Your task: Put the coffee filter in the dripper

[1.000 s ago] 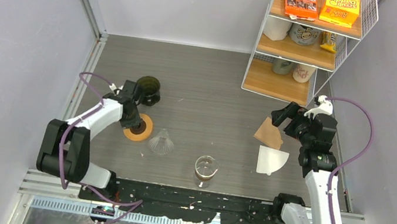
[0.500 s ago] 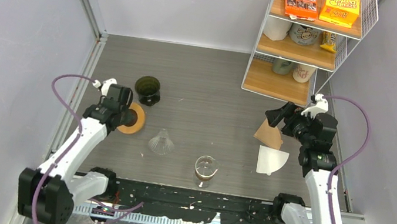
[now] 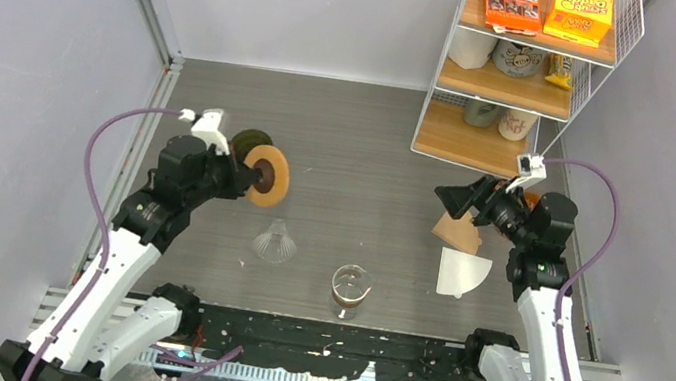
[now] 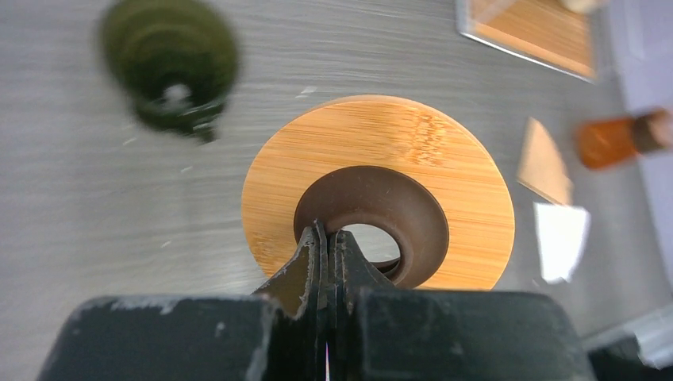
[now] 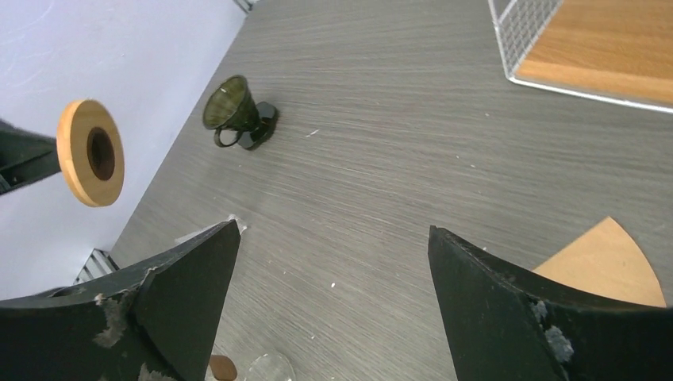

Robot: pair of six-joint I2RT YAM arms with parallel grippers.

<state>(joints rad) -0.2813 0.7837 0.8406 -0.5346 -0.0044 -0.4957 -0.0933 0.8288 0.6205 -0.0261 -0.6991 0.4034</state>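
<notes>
Fingers (image 4: 303,274) of the left gripper (image 3: 248,177) are clamped on the inner rim of the round bamboo ring with a dark brown collar (image 3: 269,176). Since a second ago it has been lifted off the grey table (image 3: 353,132) and turned on edge. The right gripper (image 3: 471,195) is held spread and empty over the brown paper filter (image 3: 457,233); the white paper filter (image 3: 461,272) lies beside it, so no filter has been taken. From above, the dark green dripper (image 5: 238,111) is partly hidden by the ring, and the clear glass cone (image 3: 276,242) is faint.

Mid worktop open, edges cramped
Bare worktop (image 3: 367,175) btw glass cone (image 3: 276,241) and brown filter (image 3: 457,234) = easy pass. Wire rack (image 3: 523,77) crowds right hand (image 3: 467,194); wood ring (image 3: 268,176) hangs by green dripper (image 3: 250,145); carafe (image 3: 349,290) near front.
</notes>
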